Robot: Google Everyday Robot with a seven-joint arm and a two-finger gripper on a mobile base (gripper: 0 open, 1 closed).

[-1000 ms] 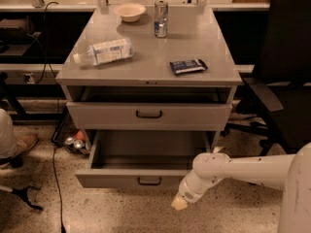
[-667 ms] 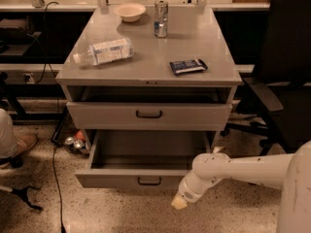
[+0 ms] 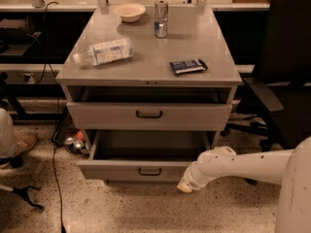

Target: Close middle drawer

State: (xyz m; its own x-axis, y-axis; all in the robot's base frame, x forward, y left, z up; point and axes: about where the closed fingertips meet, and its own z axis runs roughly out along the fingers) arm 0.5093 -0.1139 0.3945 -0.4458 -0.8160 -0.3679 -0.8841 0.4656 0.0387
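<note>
The middle drawer (image 3: 116,170) is pulled well out of the grey cabinet (image 3: 146,72), showing its deep grey tray and a small dark bar handle (image 3: 149,171) on its flat front. Above it, the upper drawer (image 3: 149,114) stands slightly out. The lowest drawer is hidden below. My white arm reaches in from the right, and my gripper (image 3: 185,186) is low at the right end of the middle drawer's front, at or just in front of it.
On the cabinet top lie a plastic bottle (image 3: 104,51), a bowl (image 3: 129,11), a can (image 3: 161,18) and a dark blue packet (image 3: 188,66). A black office chair (image 3: 286,76) stands at the right. Cables, cans and a shoe (image 3: 22,144) are on the floor at the left.
</note>
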